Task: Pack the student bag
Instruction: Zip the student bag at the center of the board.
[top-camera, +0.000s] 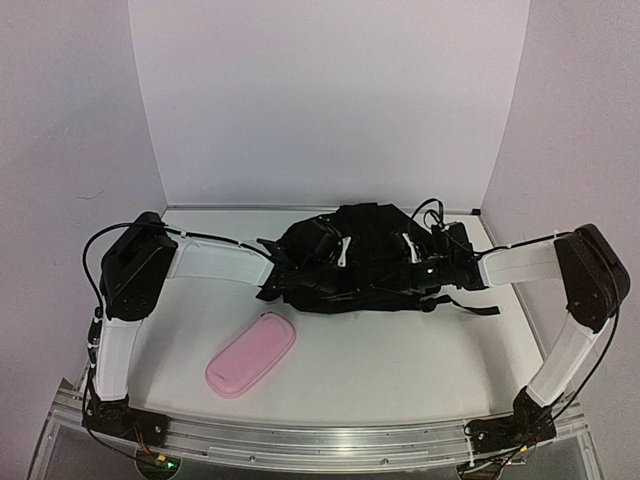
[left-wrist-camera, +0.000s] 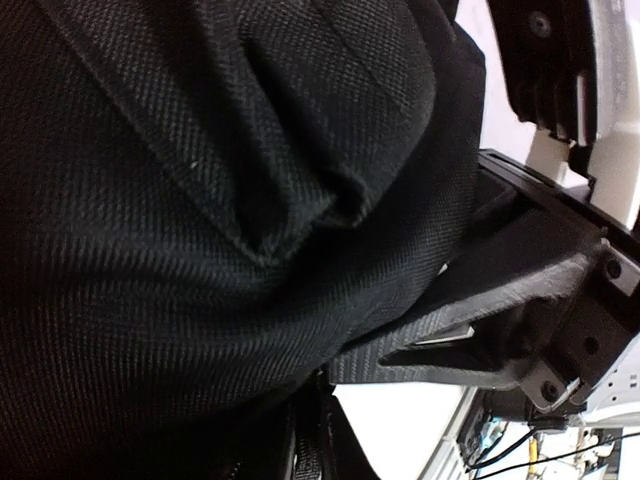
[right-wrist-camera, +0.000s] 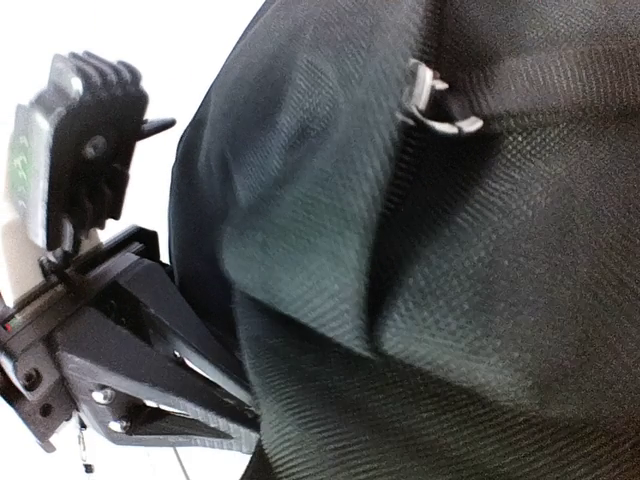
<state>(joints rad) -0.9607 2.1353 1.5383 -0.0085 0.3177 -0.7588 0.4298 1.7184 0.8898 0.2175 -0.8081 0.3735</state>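
While left hand (top-camera: 310, 258) and right hand (top-camera: 428, 262) press into the student bag (top-camera: 370, 235), grips impossible to tell, the pink pencil case (top-camera: 251, 354) lies near it, unpacked.

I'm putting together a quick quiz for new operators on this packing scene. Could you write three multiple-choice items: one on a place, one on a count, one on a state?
1. Where does the pink pencil case lie, relative to the student bag?
A. On its near side, toward the left arm
B. Behind it, at the back wall
C. On top of it

2. How many arms reach to the bag?
A. None
B. One
C. Two

3. What is the pencil case's state?
A. Packed in the bag
B. Loose on the table
C. Held in fingers

Key:
1 A, it lies nearer the arm bases, left of centre.
2 C, the left arm and the right arm both end at the bag's sides.
3 B, it rests on the table, apart from the bag and both arms.
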